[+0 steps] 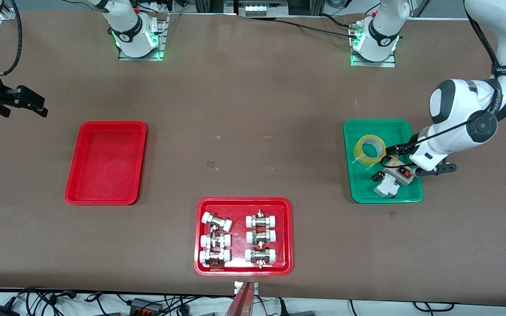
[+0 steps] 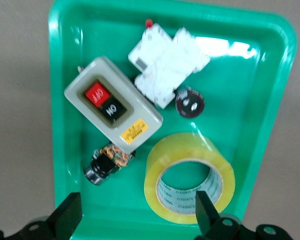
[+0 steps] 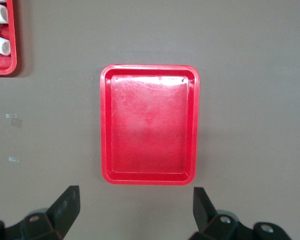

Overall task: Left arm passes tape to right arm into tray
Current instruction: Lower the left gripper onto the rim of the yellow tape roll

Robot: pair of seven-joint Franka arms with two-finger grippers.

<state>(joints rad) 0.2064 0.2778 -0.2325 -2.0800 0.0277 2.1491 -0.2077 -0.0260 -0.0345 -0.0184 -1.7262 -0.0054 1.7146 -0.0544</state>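
Observation:
The tape (image 1: 369,150) lies flat in the green tray (image 1: 358,188) at the left arm's end of the table. In the left wrist view the tape (image 2: 190,180) has a wide pale core. My left gripper (image 1: 413,160) hangs open and empty over that tray; in its own view (image 2: 137,217) one fingertip (image 2: 206,212) is over the roll's rim. The plain red tray (image 1: 106,162) is empty at the right arm's end. My right gripper (image 1: 33,103) waits open and empty in the air beside it, and its view (image 3: 135,212) looks down on the tray (image 3: 150,125).
The green tray also holds a grey on/off switch box (image 2: 112,105), a white breaker (image 2: 165,65) and two small dark parts. A red tray (image 1: 243,200) of white-capped metal fittings sits at the table's middle, nearest the front camera.

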